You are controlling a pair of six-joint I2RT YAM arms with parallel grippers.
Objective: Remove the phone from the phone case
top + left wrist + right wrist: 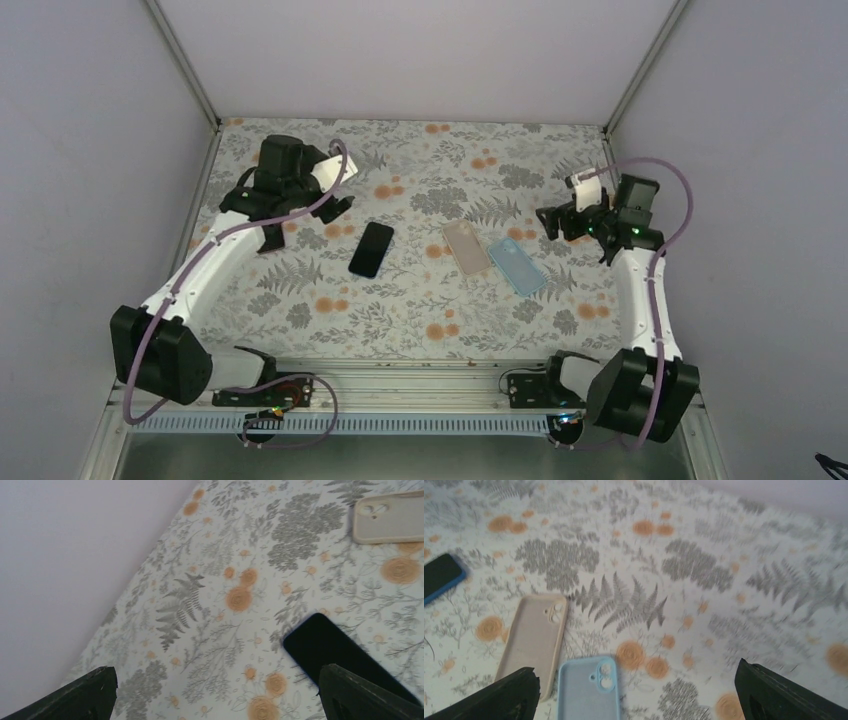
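Observation:
A black phone in a dark blue case [371,249] lies screen up on the floral table, left of centre; it shows in the left wrist view [345,657] and at the left edge of the right wrist view [440,575]. My left gripper [305,215] hangs open and empty to the phone's left, its fingertips [90,692] wide apart. My right gripper [560,220] is open and empty at the right, above the table, its fingertips [774,692] wide apart.
An empty beige case [466,246] and an empty light blue case [517,266] lie side by side right of centre, insides up; both show in the right wrist view, beige case [531,640] and blue case [586,690]. White walls enclose the table.

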